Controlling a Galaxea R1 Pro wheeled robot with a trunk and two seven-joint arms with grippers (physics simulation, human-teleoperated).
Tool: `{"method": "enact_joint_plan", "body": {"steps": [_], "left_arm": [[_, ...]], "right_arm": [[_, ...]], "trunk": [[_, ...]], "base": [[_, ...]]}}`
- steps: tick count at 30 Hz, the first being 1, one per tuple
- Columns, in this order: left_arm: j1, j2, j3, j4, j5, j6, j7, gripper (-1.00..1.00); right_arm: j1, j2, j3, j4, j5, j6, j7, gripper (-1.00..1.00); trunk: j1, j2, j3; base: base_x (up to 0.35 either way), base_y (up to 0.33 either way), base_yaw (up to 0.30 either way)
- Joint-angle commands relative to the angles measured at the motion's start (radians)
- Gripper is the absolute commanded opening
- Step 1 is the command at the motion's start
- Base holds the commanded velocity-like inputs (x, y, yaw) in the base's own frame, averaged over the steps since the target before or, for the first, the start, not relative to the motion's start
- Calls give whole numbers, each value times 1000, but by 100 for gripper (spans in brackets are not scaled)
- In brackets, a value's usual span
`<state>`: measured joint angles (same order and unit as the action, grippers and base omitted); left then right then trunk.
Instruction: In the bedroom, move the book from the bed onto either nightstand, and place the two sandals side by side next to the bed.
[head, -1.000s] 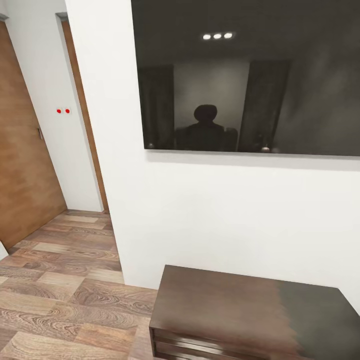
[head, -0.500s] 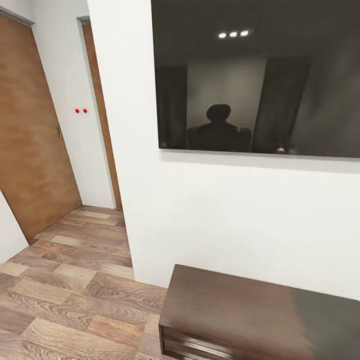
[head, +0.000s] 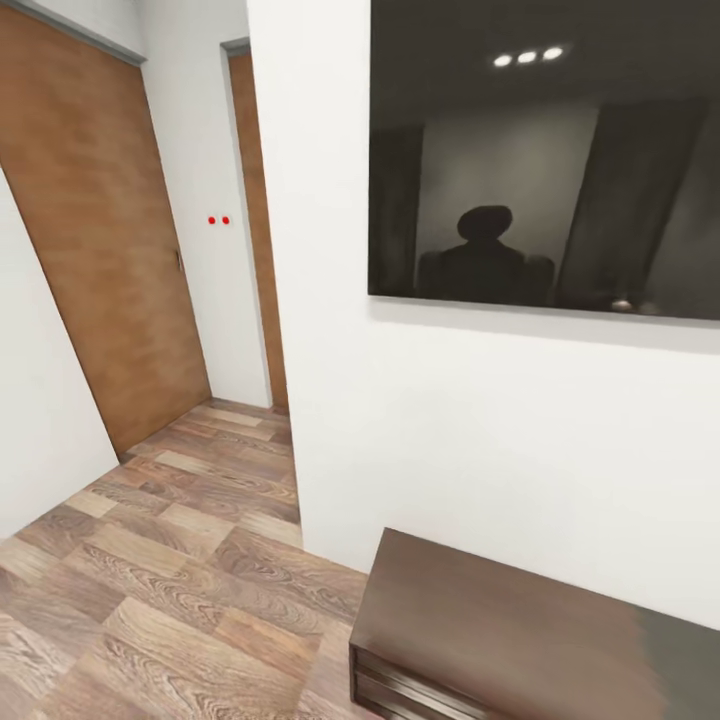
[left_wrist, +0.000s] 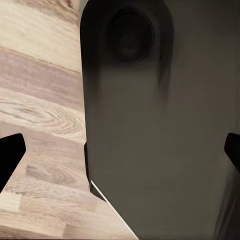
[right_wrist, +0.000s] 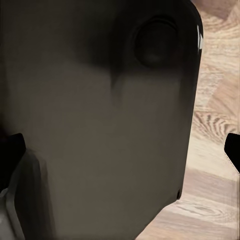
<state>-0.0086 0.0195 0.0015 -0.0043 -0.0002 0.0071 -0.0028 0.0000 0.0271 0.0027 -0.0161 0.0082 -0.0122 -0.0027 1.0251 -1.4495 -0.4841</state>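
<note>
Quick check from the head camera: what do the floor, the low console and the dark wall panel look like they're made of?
The floor looks like wood plank or laminate: mixed brown boards with visible grain, matte. The console looks like dark brown wood with a smooth satin top fading to grey at one end. The wall panel looks like glossy glass or a dark screen: it mirrors ceiling lights and a silhouette.

Wood-plank floor (head: 180, 570) with visible swirling grain, satin sheen. Smooth matt white wall (head: 480, 440). Glossy dark panel (head: 545, 160), mirror-like with reflections. Dark brown wooden console (head: 500, 630), smooth semi-gloss top. Warm brown wood-veneer door (head: 100, 240), matt.
</note>
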Motion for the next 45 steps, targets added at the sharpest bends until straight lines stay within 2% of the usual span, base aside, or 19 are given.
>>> {"method": "enact_joint_plan", "body": {"steps": [1, 45], "left_arm": [[-1, 0, 0, 0, 0, 1, 0, 100], [-1, 3, -1, 0, -1, 2, 0, 100]], "right_arm": [[0, 0, 0, -1, 1, -2, 0, 100], [0, 0, 0, -2, 1, -3, 0, 100]], "trunk": [[0, 0, -1], [0, 0, -20]], "base": [[0, 0, 286], [0, 0, 288]]}}
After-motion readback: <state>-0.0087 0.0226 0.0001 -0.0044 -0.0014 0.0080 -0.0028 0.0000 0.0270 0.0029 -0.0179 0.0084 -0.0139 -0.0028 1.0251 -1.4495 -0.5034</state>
